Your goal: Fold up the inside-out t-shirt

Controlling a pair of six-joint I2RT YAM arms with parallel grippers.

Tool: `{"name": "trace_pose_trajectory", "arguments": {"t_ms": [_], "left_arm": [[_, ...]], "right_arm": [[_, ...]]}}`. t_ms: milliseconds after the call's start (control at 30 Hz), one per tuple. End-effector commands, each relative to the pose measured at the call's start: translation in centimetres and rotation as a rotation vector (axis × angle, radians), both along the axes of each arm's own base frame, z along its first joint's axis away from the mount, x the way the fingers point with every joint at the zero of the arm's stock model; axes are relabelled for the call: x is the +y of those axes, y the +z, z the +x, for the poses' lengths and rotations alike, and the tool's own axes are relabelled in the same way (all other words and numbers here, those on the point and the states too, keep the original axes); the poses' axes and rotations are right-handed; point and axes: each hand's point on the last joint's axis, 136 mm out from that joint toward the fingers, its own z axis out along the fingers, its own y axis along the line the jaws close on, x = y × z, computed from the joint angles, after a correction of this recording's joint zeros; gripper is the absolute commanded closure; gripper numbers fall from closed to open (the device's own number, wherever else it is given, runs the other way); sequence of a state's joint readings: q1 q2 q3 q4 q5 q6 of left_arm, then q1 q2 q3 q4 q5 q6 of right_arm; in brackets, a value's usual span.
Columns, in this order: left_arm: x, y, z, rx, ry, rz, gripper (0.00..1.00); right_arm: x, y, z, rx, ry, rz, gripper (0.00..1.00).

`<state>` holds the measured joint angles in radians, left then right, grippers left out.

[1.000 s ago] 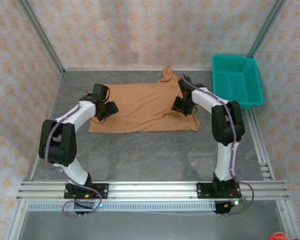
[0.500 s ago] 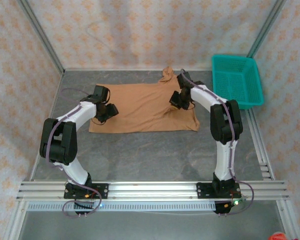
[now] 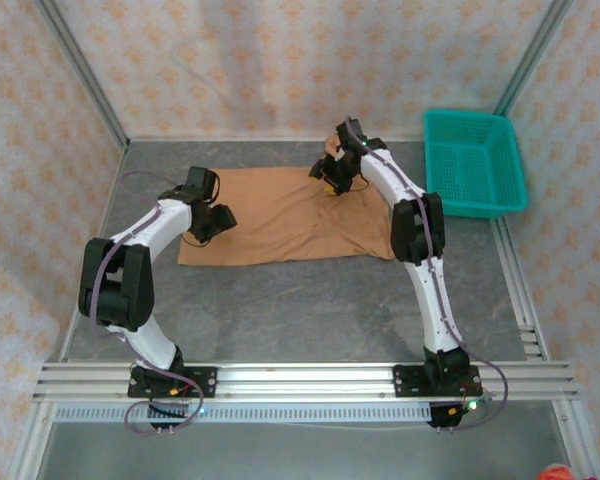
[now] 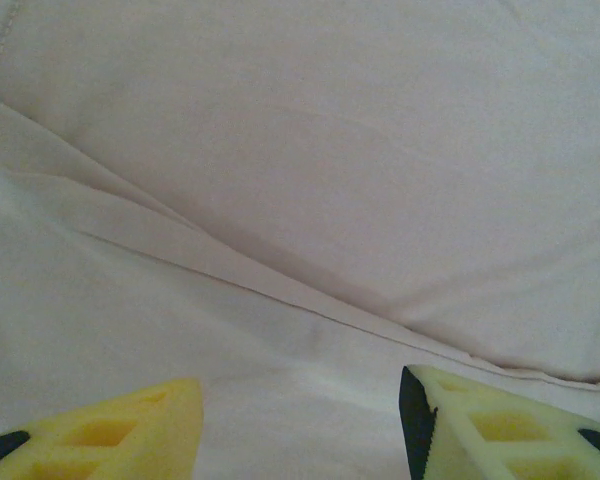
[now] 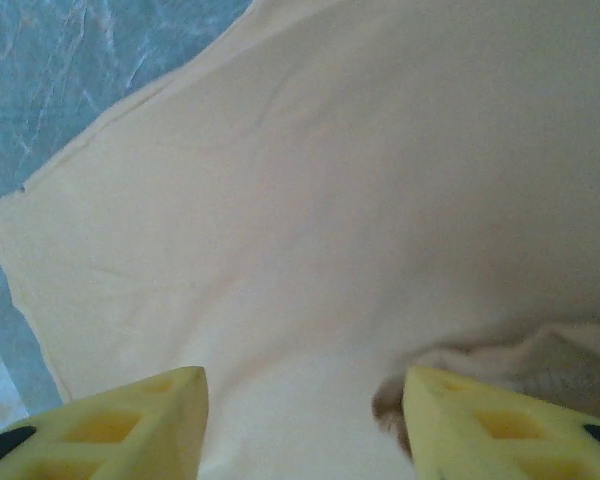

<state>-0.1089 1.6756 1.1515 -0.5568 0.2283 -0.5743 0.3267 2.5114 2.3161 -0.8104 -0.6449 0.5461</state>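
The inside-out t-shirt (image 3: 280, 215) lies spread on the grey table, tan and mostly flat. My left gripper (image 3: 216, 221) hovers low over its left part, jaws open, with a long fold seam (image 4: 280, 290) running across the cloth (image 4: 360, 150) ahead of the yellow fingers (image 4: 130, 430). My right gripper (image 3: 332, 181) is over the shirt's back edge, near a bunched bit of cloth (image 5: 540, 365) beside its right finger. In the left wrist view my left gripper (image 4: 300, 400) holds nothing. My right gripper (image 5: 305, 400) stands open above the cloth (image 5: 330, 200) and grips nothing.
A teal mesh basket (image 3: 475, 160) stands at the back right, just off the shirt. Bare grey table (image 3: 300, 310) lies between the shirt and the arm bases. Frame posts and patterned walls close in the table. Grey table surface (image 5: 70, 70) shows past the shirt's edge.
My right gripper has moved from the shirt's right part toward the back and left, to its far edge, and has opened. The left arm has stayed in place.
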Motion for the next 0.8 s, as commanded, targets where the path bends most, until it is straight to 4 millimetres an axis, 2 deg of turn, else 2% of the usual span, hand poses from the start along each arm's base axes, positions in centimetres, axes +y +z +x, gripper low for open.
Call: {"name": "trace_pose_trajectory", "arguments": {"t_ms": [0, 167, 267, 367, 467, 567, 633, 767], "left_arm": [[0.6, 1.8, -0.7, -0.022, 0.000, 0.013, 0.44], [-0.8, 1.2, -0.4, -0.035, -0.009, -0.072, 0.44], [-0.9, -0.2, -0.3, -0.001, -0.015, -0.084, 0.44], [-0.1, -1.8, -0.2, 0.031, 0.009, -0.108, 0.44], [2.2, -3.7, -0.4, 0.064, 0.080, -0.130, 0.44], [5.6, -6.3, -1.8, 0.128, 0.181, -0.132, 0.44], [7.8, -8.1, -3.1, 0.170, 0.251, -0.131, 0.44], [10.0, -9.7, -4.8, 0.217, 0.308, -0.112, 0.44]], "right_arm": [[-1.0, 4.7, -2.4, -0.028, 0.048, -0.059, 0.44], [-4.0, 4.8, -6.4, -0.059, 0.037, -0.152, 0.45], [-5.4, 3.4, -9.1, -0.045, 0.048, -0.180, 0.45], [-6.8, 0.7, -11.3, 0.016, 0.042, -0.187, 0.45], [-8.7, -1.9, -13.0, 0.079, 0.019, -0.210, 0.45], [-11.9, -3.8, -14.8, 0.134, -0.026, -0.274, 0.45], [-14.1, -4.6, -15.8, 0.154, -0.063, -0.310, 0.45], [-16.6, -4.8, -17.3, 0.169, -0.088, -0.364, 0.45]]}}
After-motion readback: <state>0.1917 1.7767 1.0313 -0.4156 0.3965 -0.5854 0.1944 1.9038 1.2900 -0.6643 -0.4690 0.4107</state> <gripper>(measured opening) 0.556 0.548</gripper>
